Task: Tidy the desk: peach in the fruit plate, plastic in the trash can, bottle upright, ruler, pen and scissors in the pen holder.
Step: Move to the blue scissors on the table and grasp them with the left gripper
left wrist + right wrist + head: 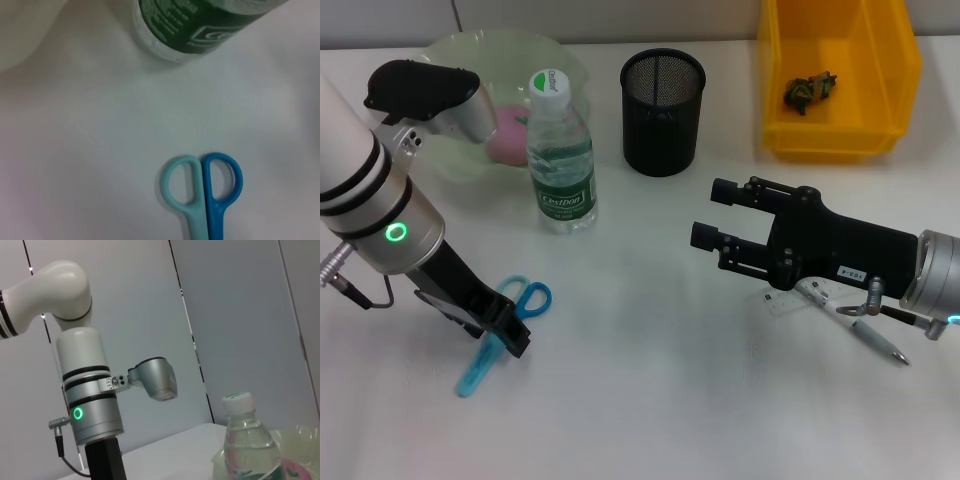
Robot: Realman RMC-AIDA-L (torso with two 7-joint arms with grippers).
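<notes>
Spreading white, the desk (650, 400) meets grey wall panels (240, 315) behind. Left gripper (505, 335) is down on the scissors (525, 298), its jaws part open. Right gripper (712, 215) hovers with jaws apart.

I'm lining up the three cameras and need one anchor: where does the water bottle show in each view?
Head view: the water bottle stands upright at upper left, in front of the fruit plate.
Left wrist view: only its green-labelled lower part shows, at the top edge, with the scissors farther down the picture.
Right wrist view: its white cap and clear shoulder sit at lower right.
Shared landmark: the bottle's green label.
</notes>
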